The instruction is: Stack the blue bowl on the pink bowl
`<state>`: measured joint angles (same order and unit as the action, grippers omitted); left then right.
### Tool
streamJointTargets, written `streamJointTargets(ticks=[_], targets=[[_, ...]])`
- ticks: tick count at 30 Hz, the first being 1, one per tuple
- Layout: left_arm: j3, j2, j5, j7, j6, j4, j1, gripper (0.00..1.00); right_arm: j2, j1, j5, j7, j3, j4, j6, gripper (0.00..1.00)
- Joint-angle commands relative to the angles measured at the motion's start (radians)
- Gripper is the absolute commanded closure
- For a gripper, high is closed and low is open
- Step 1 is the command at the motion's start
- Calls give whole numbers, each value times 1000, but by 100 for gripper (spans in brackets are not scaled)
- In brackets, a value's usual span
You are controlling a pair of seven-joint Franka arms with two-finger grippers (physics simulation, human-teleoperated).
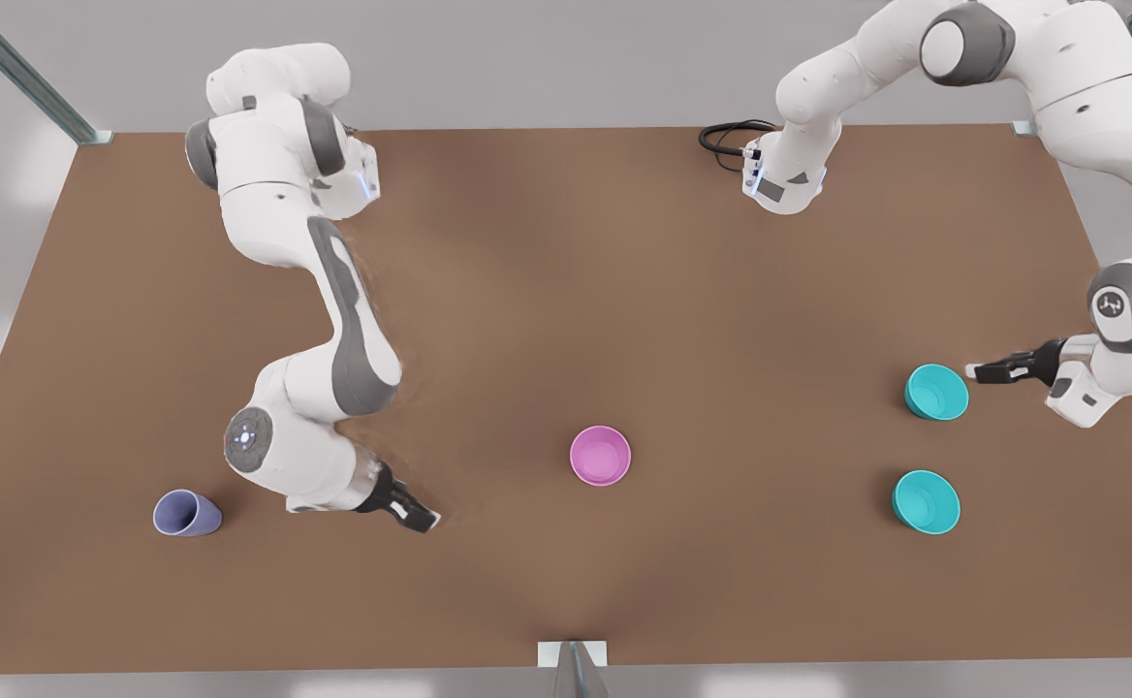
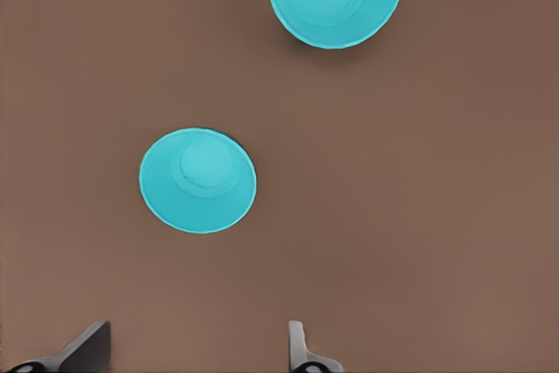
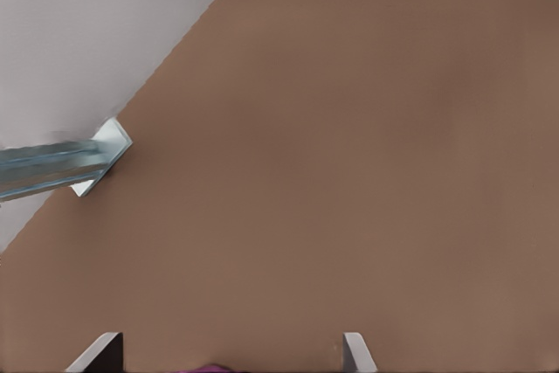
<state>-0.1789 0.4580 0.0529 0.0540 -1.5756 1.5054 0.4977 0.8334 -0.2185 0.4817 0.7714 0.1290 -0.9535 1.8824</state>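
While the left gripper (image 1: 975, 371) hovers just beside one blue bowl (image 1: 936, 392), fingers (image 2: 297, 347) spread wide and holding nothing, the right gripper (image 1: 425, 521) waits (also spread wide) between the cup (image 1: 186, 513) and the pink bowl (image 1: 600, 455). The left wrist view shows both teal bowls; the right wrist view shows a table (image 3: 349, 172) edge and a metal post (image 3: 48, 168).

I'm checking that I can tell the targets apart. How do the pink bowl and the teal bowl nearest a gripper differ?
The pink bowl is magenta; the blue bowl is teal. The pink bowl sits alone mid-table, while the blue bowl lies toward the front view's right, next to a second teal bowl. The open left gripper is just beside the blue bowl; the open right gripper is farther from the pink one. Both are plain, round, upright, similar in size.
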Motion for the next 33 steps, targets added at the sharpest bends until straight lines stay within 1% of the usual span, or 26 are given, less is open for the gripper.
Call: streamJointTargets(ticks=[1,2,3,4,5,6,7,8,10,21,22,24,26,28,29,30,31,32,33], targets=[[81,21,-2,555,-165,4,-33,0,-28,218,29,-841,12,-2,-509,0],[96,40,-16,561,-196,4,-31,0,-31,355,3,-1006,40,10,-653,0],[107,62,-19,578,-216,4,-27,0,-126,397,-139,-1130,41,6,-735,0],[107,85,-34,596,-238,6,-21,0,-281,334,-340,-1172,38,-62,-743,0],[108,107,-77,598,-241,27,-11,0,-500,265,-428,-1103,41,-200,-678,0],[108,105,-84,599,-254,62,-10,0,-611,238,-466,-970,35,-267,-649,0],[108,105,-82,621,-262,87,-8,0,-718,242,-466,-906,21,-404,-577,0],[125,105,-81,644,-317,122,-8,0,-766,246,-466,-903,18,-481,-543,0],[131,126,-82,678,-362,133,-4,0,-775,248,-468,-905,18,-496,-528,0],[130,214,-82,678,-408,144,2,0,-743,246,-466,-909,23,-511,-539,0],[130,223,-82,678,-420,144,2,3,-741,246,-466,-911,24,-511,-539,0],[130,232,-84,678,-422,144,2,18,-737,246,-466,-913,26,-511,-539,0],[130,235,-84,676,-434,142,1,29,-735,246,-466,-913,27,-513,-540,0],[130,235,-84,676,-434,142,1,33,-737,246,-468,-911,27,-511,-539,0],[130,235,-85,676,-434,142,1,51,-737,246,-468,-910,27,-513,-539,0],[130,235,-87,676,-434,142,1,63,-738,248,-469,-910,27,-513,-539,0],[130,235,-102,676,-432,142,1,72,-743,252,-476,-911,27,-513,-534,0],[130,235,-108,676,-432,142,2,79,-744,252,-479,-910,27,-513,-534,0],[130,235,-108,675,-432,142,1,79,-744,252,-482,-910,27,-513,-532,0]])
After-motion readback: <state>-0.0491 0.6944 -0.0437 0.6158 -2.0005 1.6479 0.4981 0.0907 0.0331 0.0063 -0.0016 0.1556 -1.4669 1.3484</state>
